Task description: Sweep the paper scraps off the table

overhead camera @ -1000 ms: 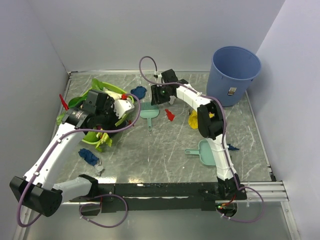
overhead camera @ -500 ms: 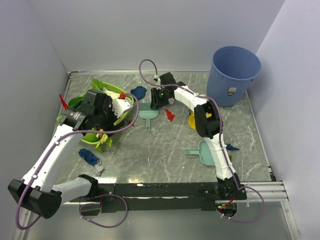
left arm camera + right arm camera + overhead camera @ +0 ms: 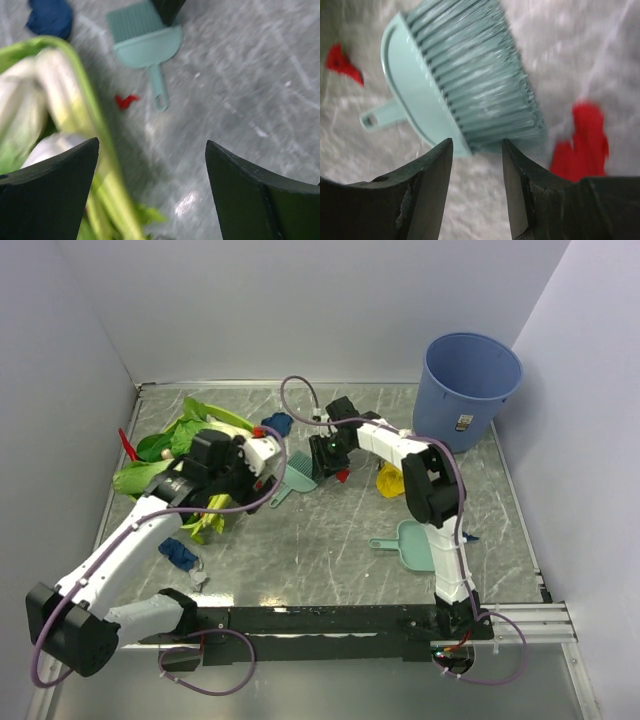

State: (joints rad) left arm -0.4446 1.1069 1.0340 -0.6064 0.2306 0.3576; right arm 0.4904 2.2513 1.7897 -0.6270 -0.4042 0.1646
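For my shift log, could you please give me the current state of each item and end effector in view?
brush: lying flat on the table, not held.
left end effector: open, empty.
right end effector: open, at the brush bristles, gripping nothing.
dustpan: lying flat, not held.
bin: upright, open-topped.
paper scraps: loose on the table, unswept.

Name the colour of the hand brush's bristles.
The hand brush has pale teal bristles; clearest in right wrist view.

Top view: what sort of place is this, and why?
Probably a robot test cell: left arm and right arm bolted at the table edge, pale walls boxing it in, brush, dustpan and bin.
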